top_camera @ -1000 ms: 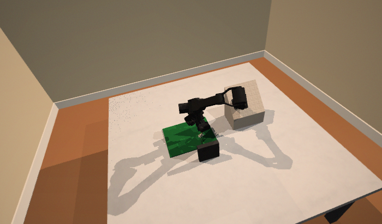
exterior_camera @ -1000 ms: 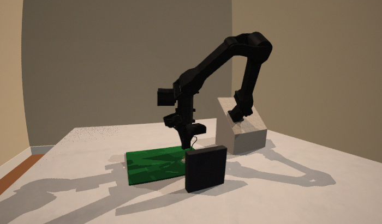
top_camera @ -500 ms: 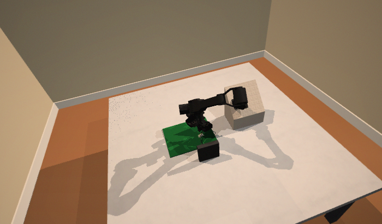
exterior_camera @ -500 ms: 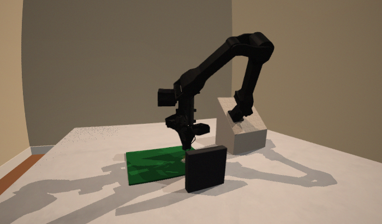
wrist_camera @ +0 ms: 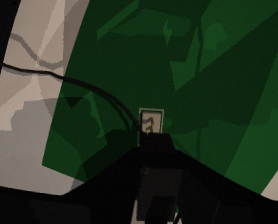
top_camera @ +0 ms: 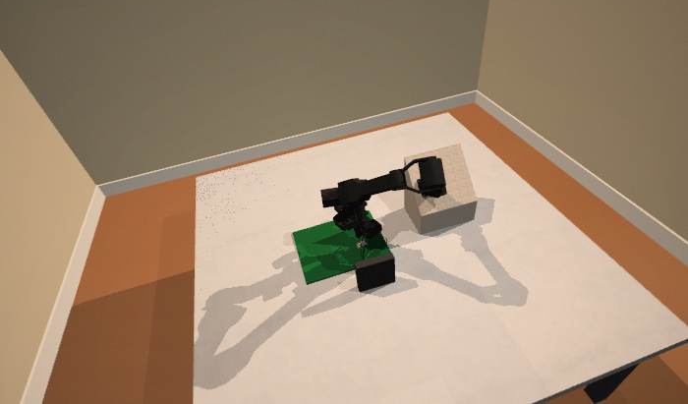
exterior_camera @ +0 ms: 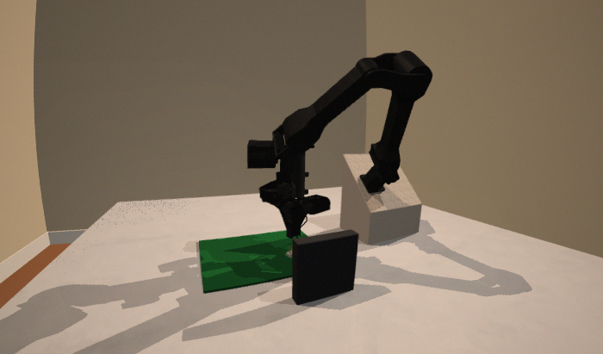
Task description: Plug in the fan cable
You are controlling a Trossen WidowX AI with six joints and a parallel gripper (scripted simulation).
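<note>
Tan walls and a pale bench (top_camera: 456, 298), black arm stooped over a flat green board (exterior_camera: 231, 265).

The end effector (exterior_camera: 292, 232) is clenched on the dark plug (wrist_camera: 151, 141), just short of the small pale header (wrist_camera: 151, 121); its pins are too small to read. A thin cable (wrist_camera: 70, 82) trails off. The matte black fan block (exterior_camera: 324, 265) hides the board's corner.

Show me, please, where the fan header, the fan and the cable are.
fan header (wrist_camera: 151, 121), wrist view, its pale frame.
fan (exterior_camera: 325, 265), exterior view, its flat front face.
cable (wrist_camera: 63, 78), wrist view, the strand crossing the board's edge.
</note>
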